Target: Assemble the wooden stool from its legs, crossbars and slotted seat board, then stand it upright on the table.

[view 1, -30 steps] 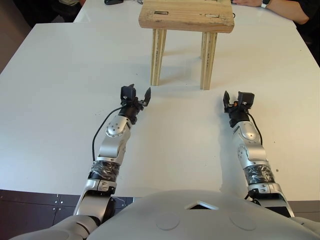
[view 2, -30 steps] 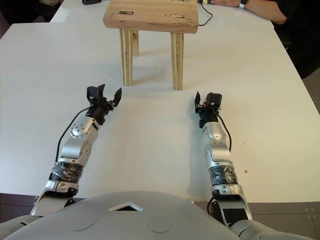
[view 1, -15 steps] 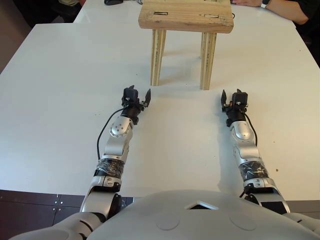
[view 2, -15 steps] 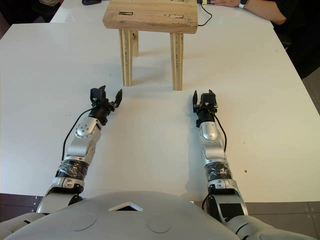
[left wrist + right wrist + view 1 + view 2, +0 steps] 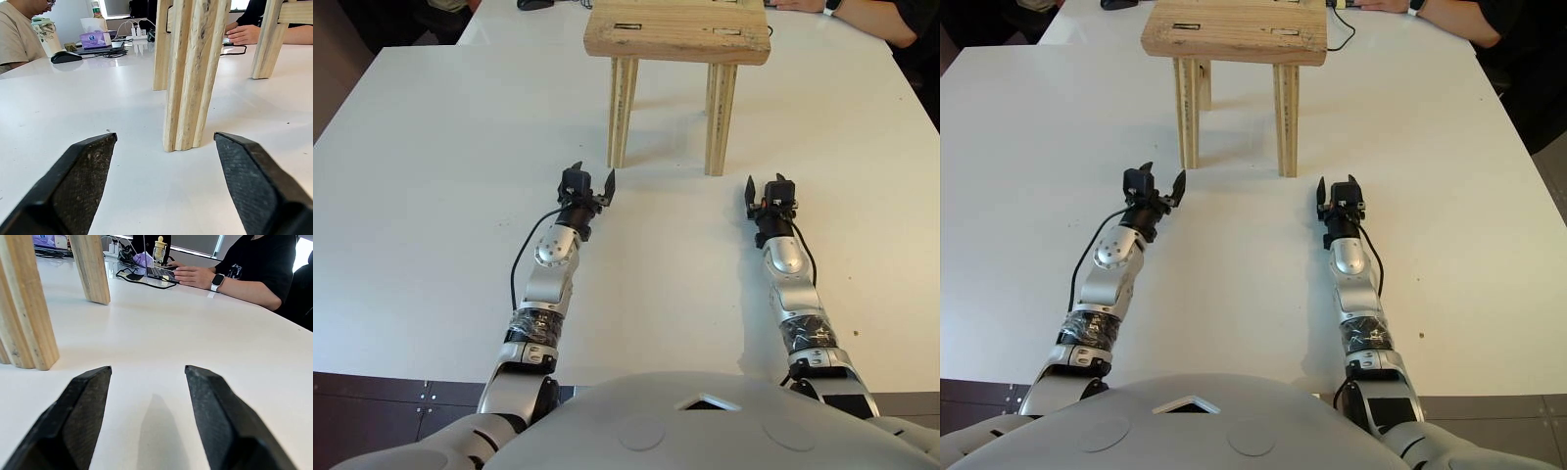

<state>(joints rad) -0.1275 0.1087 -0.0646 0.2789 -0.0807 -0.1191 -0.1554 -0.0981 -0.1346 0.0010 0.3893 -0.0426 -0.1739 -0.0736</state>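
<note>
left gripper spread wide, right gripper parted

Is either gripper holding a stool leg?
No, the left gripper and right gripper have jaws open and empty, short of the upright stool.

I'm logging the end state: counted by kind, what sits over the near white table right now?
wooden stool: 1, standing upright
claws: 2, left claw and right claw, both open and empty
Total: 3
</note>
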